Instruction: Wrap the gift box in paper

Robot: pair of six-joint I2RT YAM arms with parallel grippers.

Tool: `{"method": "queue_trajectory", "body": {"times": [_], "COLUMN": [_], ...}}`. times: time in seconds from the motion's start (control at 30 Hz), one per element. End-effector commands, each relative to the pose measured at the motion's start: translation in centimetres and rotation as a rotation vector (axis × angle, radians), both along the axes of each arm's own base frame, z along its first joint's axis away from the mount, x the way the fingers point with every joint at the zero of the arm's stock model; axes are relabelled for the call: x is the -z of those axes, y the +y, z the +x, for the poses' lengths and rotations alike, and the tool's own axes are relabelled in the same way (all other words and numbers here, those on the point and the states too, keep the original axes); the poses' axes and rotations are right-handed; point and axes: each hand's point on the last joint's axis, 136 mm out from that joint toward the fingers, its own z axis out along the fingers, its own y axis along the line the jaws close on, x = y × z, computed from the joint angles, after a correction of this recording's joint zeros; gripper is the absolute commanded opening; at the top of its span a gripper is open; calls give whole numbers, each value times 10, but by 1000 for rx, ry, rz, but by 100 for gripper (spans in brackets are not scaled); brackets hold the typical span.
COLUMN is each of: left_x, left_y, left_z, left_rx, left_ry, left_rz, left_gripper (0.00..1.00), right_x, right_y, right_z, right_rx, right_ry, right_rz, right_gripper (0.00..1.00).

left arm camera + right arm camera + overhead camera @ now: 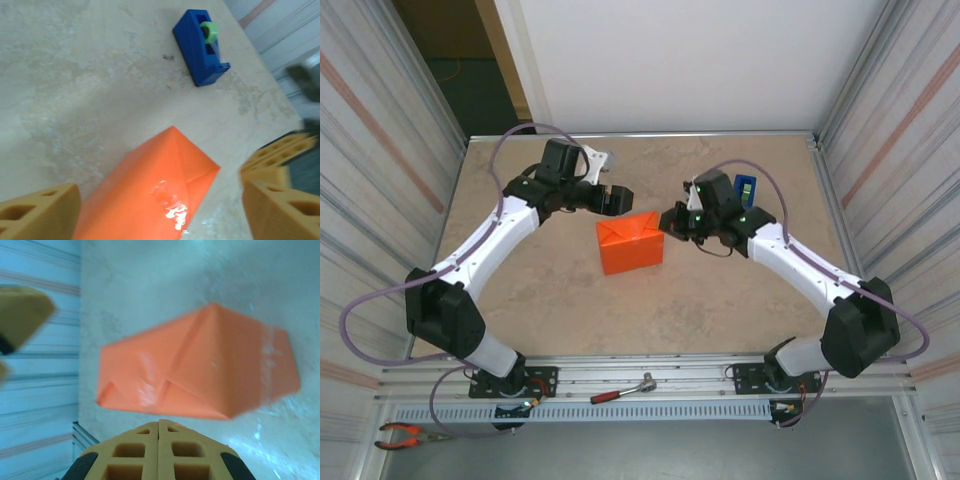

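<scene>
The orange paper (631,243) is folded into a closed parcel at the middle of the table, and the pink gift box is hidden inside it. Shiny tape patches show on the paper (150,195), with folded triangular flaps at the end facing the right wrist camera (200,370). My left gripper (615,200) hovers just behind the parcel's left end; it is open (160,212), its fingers (40,215) wide apart above the parcel with nothing held. My right gripper (668,220) is shut and empty, its tips (159,424) close to the parcel's right end; contact cannot be judged.
A blue tape dispenser (746,187) with a green roll (209,31) stands at the back right, behind the right arm. A red-handled tool (625,390) lies on the front rail and pliers (405,435) lie at the front left. Corrugated walls close both sides.
</scene>
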Motion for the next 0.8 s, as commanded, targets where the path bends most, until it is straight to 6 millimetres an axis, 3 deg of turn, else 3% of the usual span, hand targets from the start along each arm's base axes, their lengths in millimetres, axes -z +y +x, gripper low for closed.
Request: {"method": "queue_trajectory", "body": {"times": [0.0, 0.1, 0.33, 0.6, 0.77], "left_x": [-4, 0, 22, 35, 48], "left_y": [29, 50, 88, 108, 113], "left_z": [10, 13, 4, -19, -34], "left_rx": [-142, -227, -347, -392, -387], "left_ry": [-36, -38, -46, -160, -160], "left_rz": [24, 15, 23, 34, 47], "left_gripper": [99, 99, 99, 99, 99], "right_x": [-11, -14, 7, 51, 52], "right_y": [10, 26, 57, 56, 54], "right_z": [9, 20, 27, 31, 29], "right_rx": [-65, -93, -151, -125, -122], "right_ry": [-9, -11, 18, 88, 95], "right_rz": [7, 27, 25, -8, 3], "right_gripper": [0, 0, 0, 0, 0]}}
